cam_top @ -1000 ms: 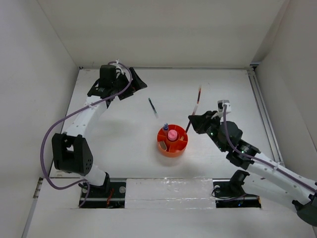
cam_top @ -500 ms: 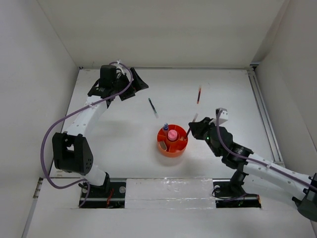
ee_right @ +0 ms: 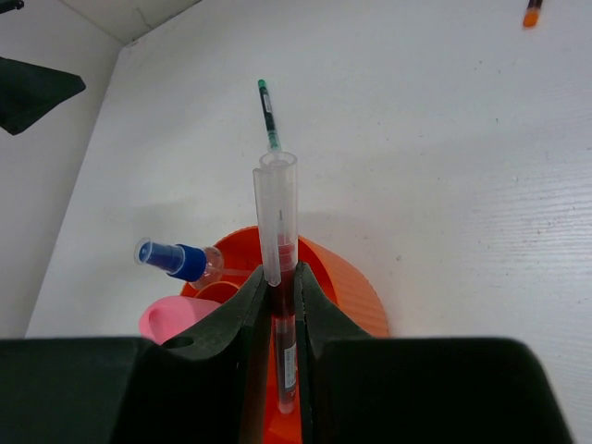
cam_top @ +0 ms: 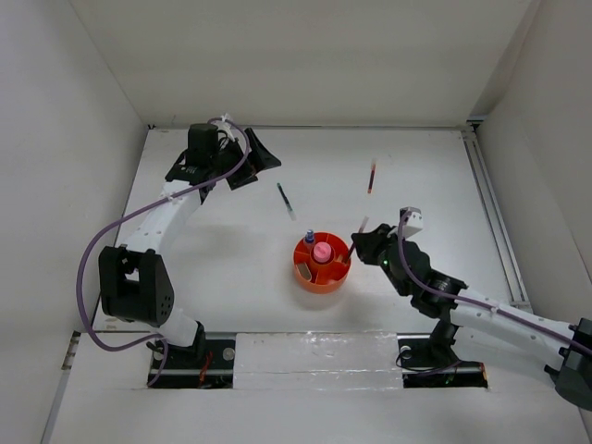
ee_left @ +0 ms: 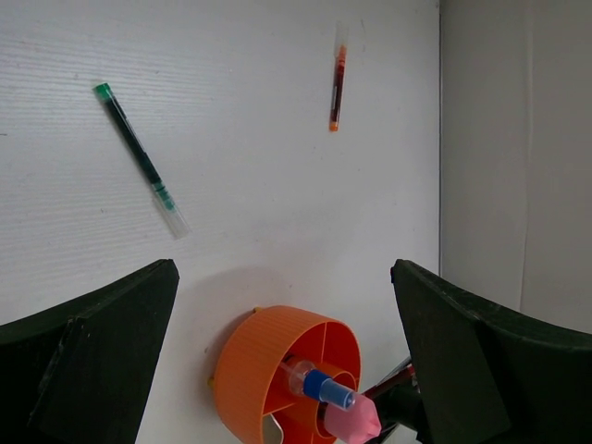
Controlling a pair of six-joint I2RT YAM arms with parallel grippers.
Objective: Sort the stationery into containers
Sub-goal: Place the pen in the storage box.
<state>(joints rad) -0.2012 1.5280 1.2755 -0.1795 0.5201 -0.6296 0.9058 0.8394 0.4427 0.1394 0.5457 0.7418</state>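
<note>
Step in hand: dropping a red pen into the tray.

- right gripper (cam_top: 363, 242): clamped tight on the red pen (ee_right: 277, 213), gripping the red barrel with the clear cap end sticking up. It sits just beside the orange tray (cam_top: 315, 288), at the tray's 3 o'clock.
- The pen is tilted, with its lower end at the rim around 2-3 o'clock. The wrist view puts it over the orange wall, but I can't tell whether the tip is inside a compartment or touching plastic.
- left gripper (cam_top: 252, 163): wide open and holding nothing, parked well away at the tray's 10-11 o'clock.
- Already in the tray: pink tube (cam_top: 322, 251) in the centre cup, bottle with blue cap (cam_top: 309, 238) at 11 o'clock, tan eraser (cam_top: 303, 271) at 8 o'clock.
- Loose on the table (cam_top: 213, 250): green-tipped dark pen (cam_top: 287, 201) at the tray's 11 o'clock and a second red pen (cam_top: 371, 177) at 1 o'clock, well apart from each other.

My read is that roughly half the sorting is done.

The next move needs the lower tip past the rim and over an open outer compartment before the fingers open. Letting go too early likely tips the pen out over the wall. It's long and sits shallow, so it should end up leaning on the rim.

After that, the dark pen looks like the left arm's job
</note>
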